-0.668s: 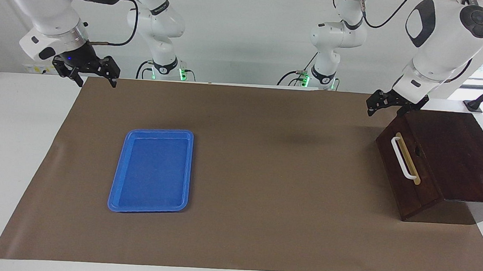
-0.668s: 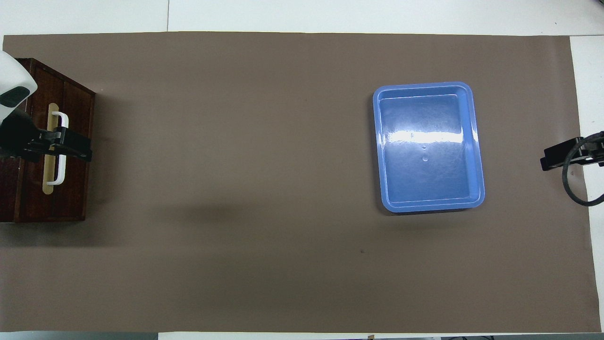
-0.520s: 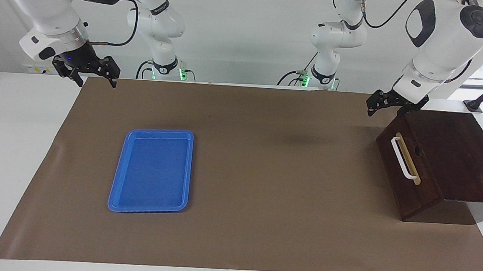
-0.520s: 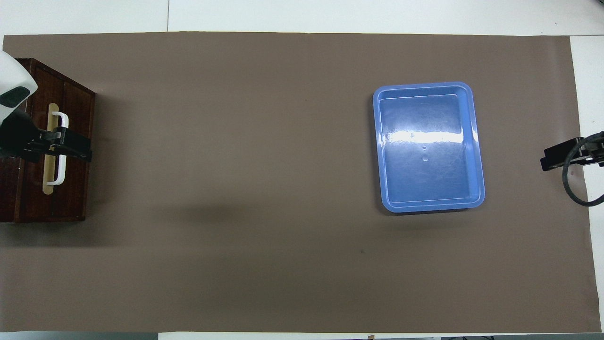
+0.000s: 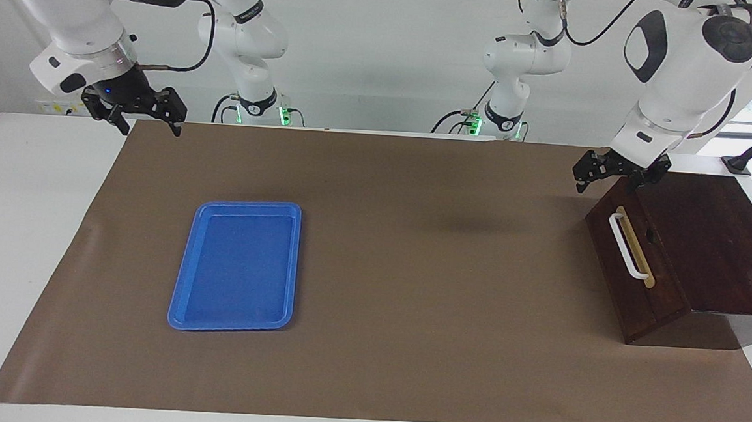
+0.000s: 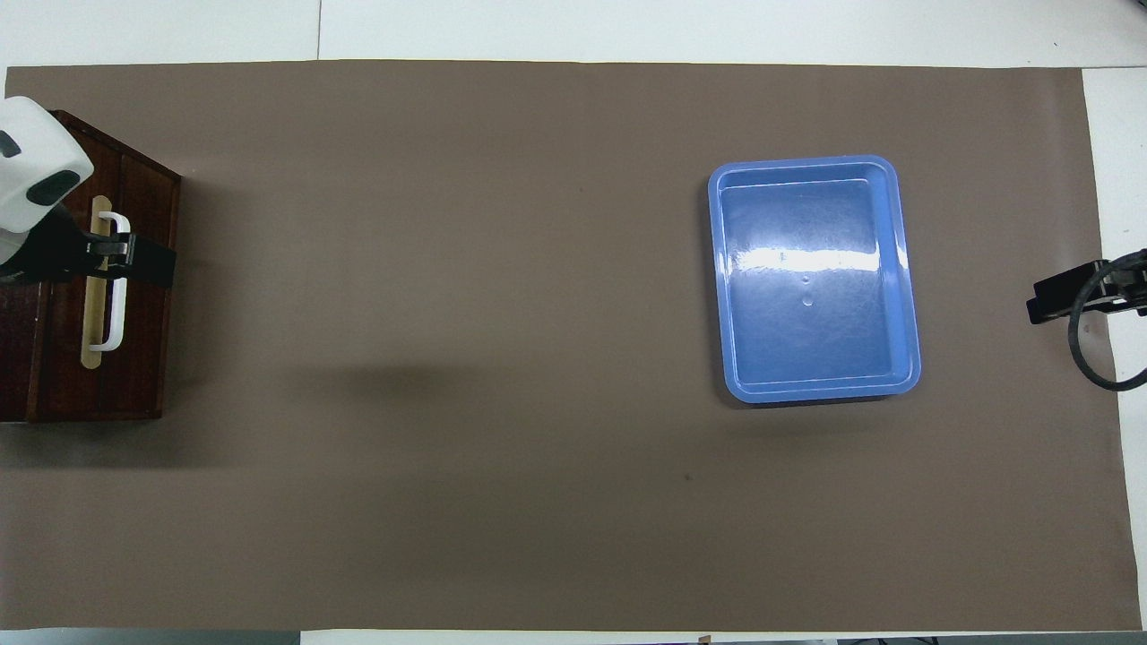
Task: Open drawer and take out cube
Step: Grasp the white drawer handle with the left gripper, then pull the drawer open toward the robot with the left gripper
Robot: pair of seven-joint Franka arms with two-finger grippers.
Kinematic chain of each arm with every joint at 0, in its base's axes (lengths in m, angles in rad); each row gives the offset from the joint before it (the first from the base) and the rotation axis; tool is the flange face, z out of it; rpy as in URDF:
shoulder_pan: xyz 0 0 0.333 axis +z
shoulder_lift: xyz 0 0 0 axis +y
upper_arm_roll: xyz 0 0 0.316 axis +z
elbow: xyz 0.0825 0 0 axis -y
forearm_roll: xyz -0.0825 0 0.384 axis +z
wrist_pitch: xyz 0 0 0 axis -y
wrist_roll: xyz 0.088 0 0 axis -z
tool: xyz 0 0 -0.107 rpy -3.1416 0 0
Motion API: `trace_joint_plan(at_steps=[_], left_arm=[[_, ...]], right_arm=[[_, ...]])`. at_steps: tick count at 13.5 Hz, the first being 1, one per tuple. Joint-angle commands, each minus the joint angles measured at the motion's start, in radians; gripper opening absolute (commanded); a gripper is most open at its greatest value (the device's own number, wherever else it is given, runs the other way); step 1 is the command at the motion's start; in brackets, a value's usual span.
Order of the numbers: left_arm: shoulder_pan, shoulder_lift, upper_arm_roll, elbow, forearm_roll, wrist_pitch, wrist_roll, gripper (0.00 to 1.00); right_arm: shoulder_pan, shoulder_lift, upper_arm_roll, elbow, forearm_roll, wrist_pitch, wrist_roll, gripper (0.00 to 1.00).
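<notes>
The dark brown wooden box (image 5: 707, 238) stands at the left arm's end of the table. Its drawer (image 5: 636, 272) is shut, with the white bar handle (image 5: 627, 246) on the tan strip. It also shows in the overhead view (image 6: 139, 358), handle (image 6: 115, 309) included. The yellow cube is hidden. My left gripper (image 5: 608, 178) is open and hangs in the air over the upper edge of the drawer front; from overhead it (image 6: 125, 266) covers the handle's upper part. My right gripper (image 5: 135, 113) is open and waits over the middle of the mat's edge at the right arm's end.
A blue plastic tray (image 5: 237, 264) lies flat on the brown mat (image 5: 409, 304) toward the right arm's end, also seen in the overhead view (image 6: 814, 279). Only the tip of the right gripper (image 6: 1062, 296) shows there.
My left gripper has shifted slightly over the drawer front, along the handle away from the robots, and its wrist has turned a little. The right arm, tray and drawer have not moved.
</notes>
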Motion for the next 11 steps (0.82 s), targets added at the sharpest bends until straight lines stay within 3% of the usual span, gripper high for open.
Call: trace_joint_plan(at_steps=[1, 3, 5, 11], left_arm=[[-0.024, -0.041, 0.014, -0.171, 0.125, 0.189, 0.015, 1.00], [-0.018, 0.008, 0.014, -0.215, 0.241, 0.287, 0.014, 1.00], [0.008, 0.053, 0.015, -0.256, 0.272, 0.394, 0.014, 1.00], [0.057, 0.075, 0.015, -0.328, 0.329, 0.531, 0.014, 1.00]], right_arm=[[-0.007, -0.011, -0.001, -0.009, -0.006, 0.006, -0.027, 1.00], [-0.007, -0.011, -0.001, -0.009, -0.006, 0.006, -0.023, 1.00], [-0.007, -0.011, -0.001, -0.011, -0.006, -0.001, -0.021, 1.00], [-0.009, -0.012, -0.001, -0.011, -0.006, -0.005, -0.029, 1.00]])
